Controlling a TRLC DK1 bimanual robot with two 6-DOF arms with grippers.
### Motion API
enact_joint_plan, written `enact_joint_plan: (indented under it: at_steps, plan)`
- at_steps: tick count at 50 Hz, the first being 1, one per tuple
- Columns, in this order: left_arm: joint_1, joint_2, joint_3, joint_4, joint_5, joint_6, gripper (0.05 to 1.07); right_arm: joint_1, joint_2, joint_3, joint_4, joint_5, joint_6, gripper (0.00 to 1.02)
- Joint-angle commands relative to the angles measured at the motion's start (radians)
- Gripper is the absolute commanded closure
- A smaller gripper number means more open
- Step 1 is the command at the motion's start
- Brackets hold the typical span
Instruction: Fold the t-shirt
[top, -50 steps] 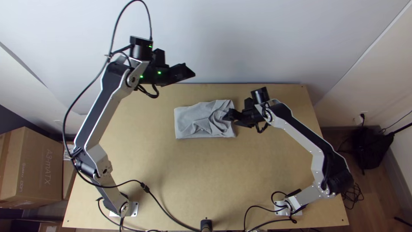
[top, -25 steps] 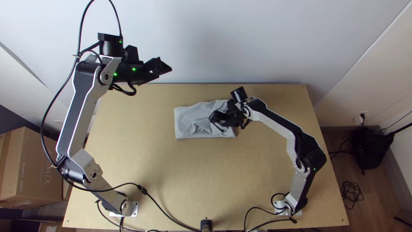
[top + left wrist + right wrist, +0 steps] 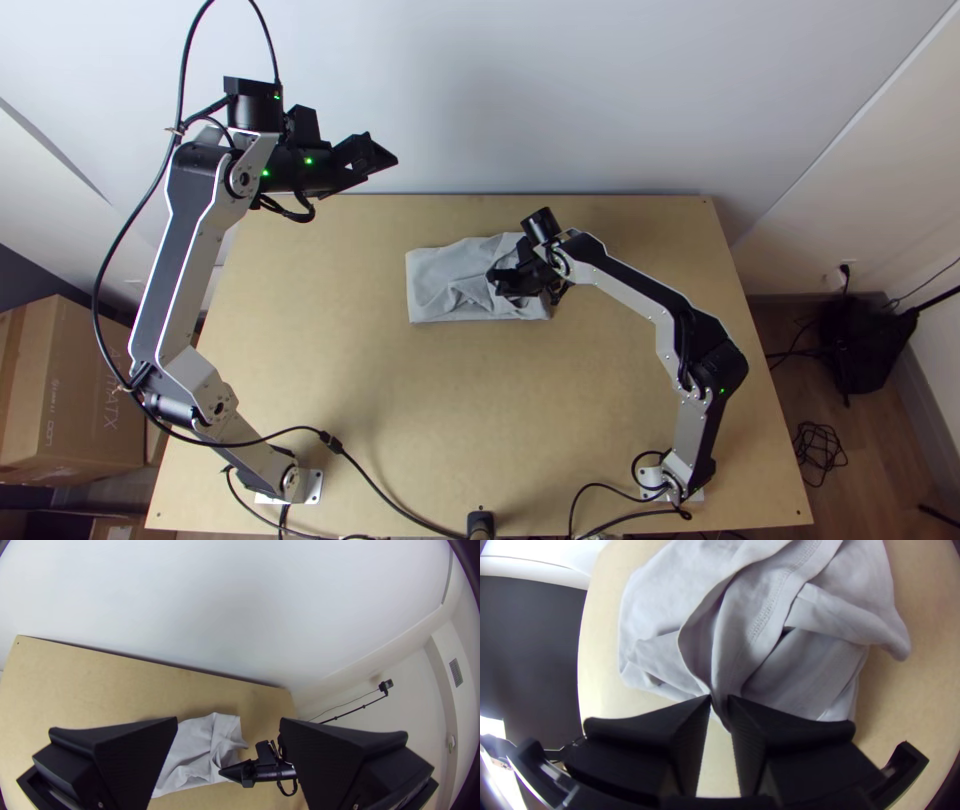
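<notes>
Pale, smooth wall [image 3: 600, 80] rises beyond the far edge of the light wooden tabletop [image 3: 450, 400]. Over the far middle of the wood, the right claw [image 3: 494, 282], black with wide flat fingers, is closed on the grey fabric t-shirt [image 3: 440, 280]. Its fingertips pinch what looks like one narrow upright fold [image 3: 719, 690], though the layers are hard to count.

Around that grip the shirt is creased and bunched. A stitched seam [image 3: 765, 615] runs up from near the pinch, and a rounded end of cloth [image 3: 895, 642] juts out onto the wood. Toward the left the shirt lies flatter, with a fairly straight left side and near edge, the whole making a rough rectangle. A strip of wood separates it from the tabletop's far edge; a much deeper stretch runs from its near edge toward the arm bases, giving good room that way.

Well apart, up by the far left, the left claw [image 3: 385, 155] is spread wide with nothing between its fingers, and shows against the wall in the top view.

Farther out, a black cable [image 3: 378, 491] crosses the near left of the tabletop, and a brown cardboard box [image 3: 90, 400] sits beyond the left edge.
</notes>
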Motion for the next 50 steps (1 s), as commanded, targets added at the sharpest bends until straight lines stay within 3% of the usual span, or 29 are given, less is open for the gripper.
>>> enact_joint_plan:
  at_steps: [1, 34, 36, 40, 42, 50]
  plan:
    - [0.013, -0.021, -0.001, -0.005, -0.007, -0.001, 0.1, -0.026, -0.02, -0.031, -0.009, 0.011, -0.026, 0.98]
    - [0.013, -0.01, 0.016, -0.001, -0.005, -0.007, 0.1, -0.159, -0.237, -0.355, 0.021, 0.013, -0.047, 1.0]
    - [0.013, -0.009, 0.016, -0.001, -0.005, -0.007, 0.1, -0.174, -0.233, -0.37, 0.044, 0.013, -0.043, 0.89]
    - [0.011, -0.007, 0.016, -0.001, -0.005, -0.007, 0.1, -0.205, -0.219, -0.37, 0.046, 0.013, -0.043, 0.25]
    - [0.011, -0.007, 0.016, -0.001, -0.005, -0.007, 0.1, -0.22, -0.214, -0.358, 0.046, 0.013, -0.041, 0.07]
    - [0.016, -0.012, 0.016, -0.01, -0.007, -0.004, 0.1, -0.269, -0.216, -0.289, 0.061, 0.001, -0.04, 0.05]
